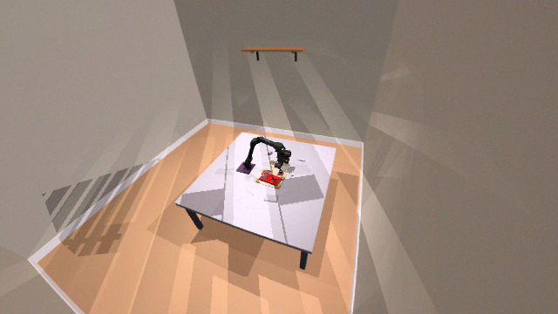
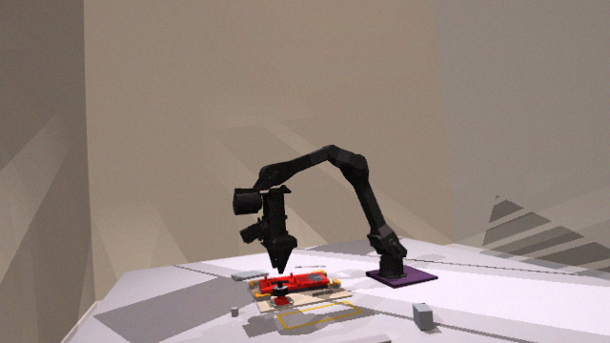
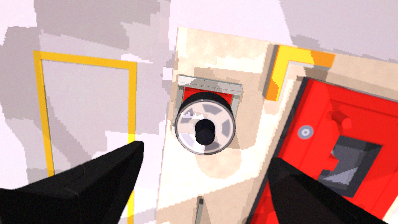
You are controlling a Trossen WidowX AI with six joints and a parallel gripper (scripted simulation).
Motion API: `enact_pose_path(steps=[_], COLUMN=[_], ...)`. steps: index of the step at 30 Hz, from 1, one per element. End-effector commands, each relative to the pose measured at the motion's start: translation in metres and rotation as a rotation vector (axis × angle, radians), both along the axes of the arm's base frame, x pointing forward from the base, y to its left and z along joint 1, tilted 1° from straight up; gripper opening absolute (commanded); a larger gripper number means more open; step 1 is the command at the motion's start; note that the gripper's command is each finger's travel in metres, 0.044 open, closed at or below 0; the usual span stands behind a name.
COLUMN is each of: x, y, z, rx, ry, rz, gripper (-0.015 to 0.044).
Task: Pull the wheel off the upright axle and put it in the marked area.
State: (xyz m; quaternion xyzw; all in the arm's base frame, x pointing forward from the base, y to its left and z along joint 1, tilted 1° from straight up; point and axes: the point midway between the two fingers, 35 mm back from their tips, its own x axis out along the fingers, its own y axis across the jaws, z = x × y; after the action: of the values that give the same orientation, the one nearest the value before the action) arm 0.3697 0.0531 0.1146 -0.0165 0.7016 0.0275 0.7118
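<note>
While the wheel (image 3: 204, 130) sits on its upright axle (image 3: 204, 131), seen from straight above in the wrist view as a pale spoked disc with a dark rim and a black hub, it rests over a small red block in a grey frame (image 3: 210, 84) at the edge of a beige board (image 3: 200, 180). Above it hangs the claw (image 2: 280, 265), pointing down, its two black fingers spread wide on either side of the wheel, apart from it and holding nothing. Beside the board lies the marked area (image 3: 45, 105), a yellow-outlined rectangle on the desk (image 2: 477, 295). On the board's other side lies a red chassis (image 2: 297, 281) with orange corner brackets. Farther out, the black arm (image 2: 362, 191) arches up from a purple base plate (image 2: 421, 277). A grey cube (image 2: 422, 316) and a small grey cylinder (image 2: 234, 312) stand near the desk's front.
</note>
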Motion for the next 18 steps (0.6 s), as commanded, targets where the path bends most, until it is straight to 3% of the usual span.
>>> enact_pose_path(steps=[1, 12, 16, 18], x=[0.000, -0.003, -0.003, -0.003], y=[0.000, 0.002, 0.002, 0.002], z=[-0.021, -0.053, -0.050, -0.050], rx=[-0.005, -0.005, -0.002, -0.002], ry=[0.006, 0.006, 0.011, 0.011], rz=[0.003, 0.003, 0.006, 0.006], gripper=[0.0300, 0.0300, 0.0195, 0.0182])
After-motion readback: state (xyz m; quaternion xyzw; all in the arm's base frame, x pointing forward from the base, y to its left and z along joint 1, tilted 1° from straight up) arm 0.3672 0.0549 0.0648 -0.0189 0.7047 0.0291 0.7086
